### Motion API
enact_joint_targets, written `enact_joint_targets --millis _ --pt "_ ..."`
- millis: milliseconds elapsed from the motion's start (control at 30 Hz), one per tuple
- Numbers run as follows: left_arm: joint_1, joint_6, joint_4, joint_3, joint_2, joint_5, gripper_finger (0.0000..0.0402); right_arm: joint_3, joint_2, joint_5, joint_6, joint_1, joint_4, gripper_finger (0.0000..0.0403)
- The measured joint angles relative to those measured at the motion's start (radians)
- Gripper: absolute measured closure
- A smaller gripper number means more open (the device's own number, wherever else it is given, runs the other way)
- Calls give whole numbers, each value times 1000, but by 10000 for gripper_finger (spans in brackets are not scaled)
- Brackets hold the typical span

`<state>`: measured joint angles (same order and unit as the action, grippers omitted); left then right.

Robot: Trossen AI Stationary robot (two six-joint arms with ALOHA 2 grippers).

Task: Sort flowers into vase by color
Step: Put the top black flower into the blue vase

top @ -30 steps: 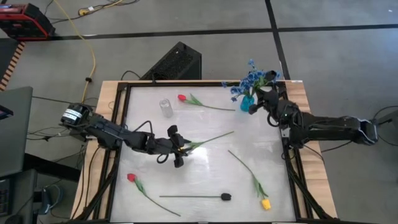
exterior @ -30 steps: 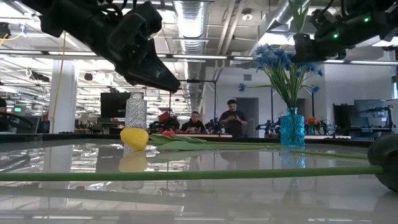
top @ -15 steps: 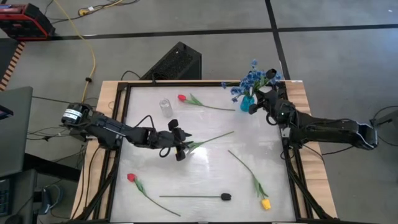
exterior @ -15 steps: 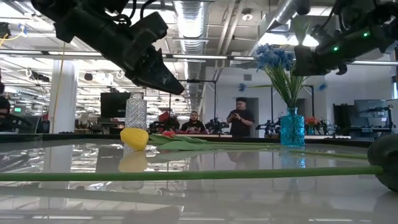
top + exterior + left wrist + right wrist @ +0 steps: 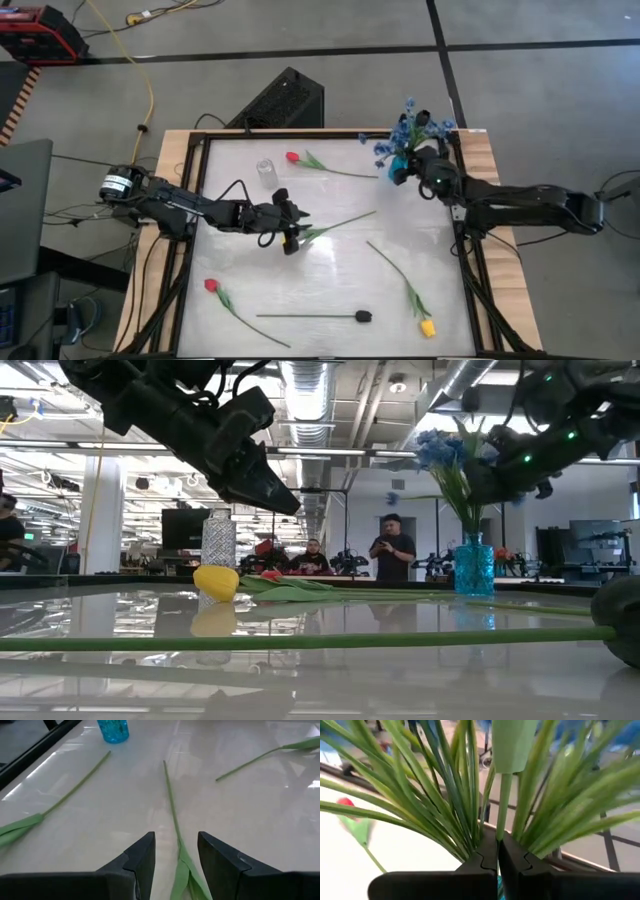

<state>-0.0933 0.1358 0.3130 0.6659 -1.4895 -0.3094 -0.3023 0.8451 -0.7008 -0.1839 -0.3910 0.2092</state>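
Left fingers (image 5: 175,852) shifted, now spread astride green stem (image 5: 171,805); right fingers (image 5: 498,860) clenched on black tulip's stem.

- Bright, even light from ceiling strips (image 5: 312,380).
- Glossy table (image 5: 330,280) throws glare and reflections.
- Leaves (image 5: 445,785) close to the right wrist camera blur.
- Backlit arms read as silhouettes in the low view.

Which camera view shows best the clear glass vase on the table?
The low view: the clear glass vase stands upright in profile behind the yellow tulip. The high view shows it only small, near a red tulip. Neither wrist view shows it.
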Motion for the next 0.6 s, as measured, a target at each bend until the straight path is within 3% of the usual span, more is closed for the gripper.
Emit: enact_joint_targets --millis 467,600 --pt "0 9 -1 0 0 18 264 0 43 3 9 -4 11 338" --pt "0 11 -1 0 0 18 264 0 42 52 49 -4 12 336"
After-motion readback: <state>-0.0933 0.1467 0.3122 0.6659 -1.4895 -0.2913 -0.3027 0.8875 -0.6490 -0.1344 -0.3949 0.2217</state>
